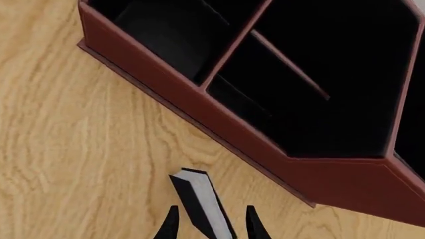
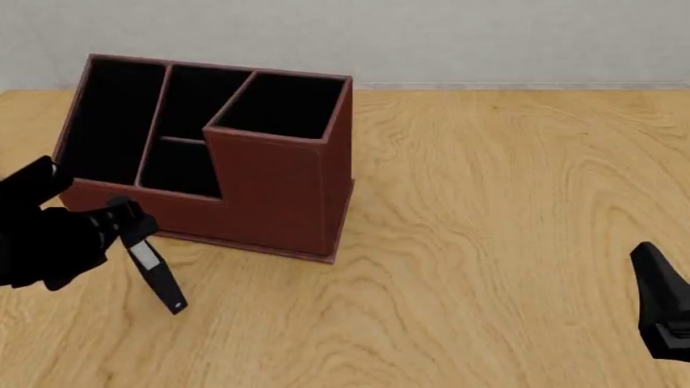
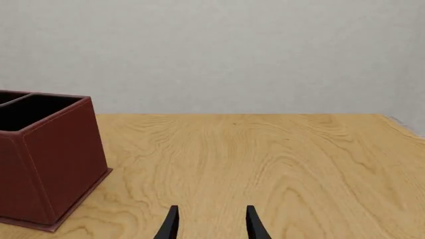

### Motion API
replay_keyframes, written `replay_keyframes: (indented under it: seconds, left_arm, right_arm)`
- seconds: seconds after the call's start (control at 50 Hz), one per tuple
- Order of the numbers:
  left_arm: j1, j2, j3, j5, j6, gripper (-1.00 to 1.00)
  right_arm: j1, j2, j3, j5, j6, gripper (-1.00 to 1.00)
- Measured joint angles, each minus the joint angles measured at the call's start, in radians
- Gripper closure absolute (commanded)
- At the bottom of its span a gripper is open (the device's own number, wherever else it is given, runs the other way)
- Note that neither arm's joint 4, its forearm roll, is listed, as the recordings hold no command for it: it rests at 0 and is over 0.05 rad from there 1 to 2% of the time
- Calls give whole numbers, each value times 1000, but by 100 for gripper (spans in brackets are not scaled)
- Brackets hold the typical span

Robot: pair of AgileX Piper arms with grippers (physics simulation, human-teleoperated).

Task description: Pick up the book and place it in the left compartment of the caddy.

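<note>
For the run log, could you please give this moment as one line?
left gripper: open, over book on table | caddy: left compartment without book | right gripper: open, idle

- The left gripper (image 2: 128,222) is open around the book (image 2: 157,271) just in front of the caddy (image 2: 270,190), whose low front wall is the nearest obstacle ahead.
- Beyond that wall the left compartment (image 2: 108,121) is open at the top, and nothing shows inside it.
- The tall square compartment (image 2: 283,105) rises ahead to the right of this gripper.
- Ahead of the right gripper (image 3: 210,224) lies bare table (image 3: 265,159); the caddy stands well off to its left.
</note>
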Motion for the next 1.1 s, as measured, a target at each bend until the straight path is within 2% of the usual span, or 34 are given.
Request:
replay_keyframes:
  seconds: [1.1]
  left_arm:
    - [5,151,42,-147,-1,-100]
  right_arm:
    - [0,0,0,0,0,-100]
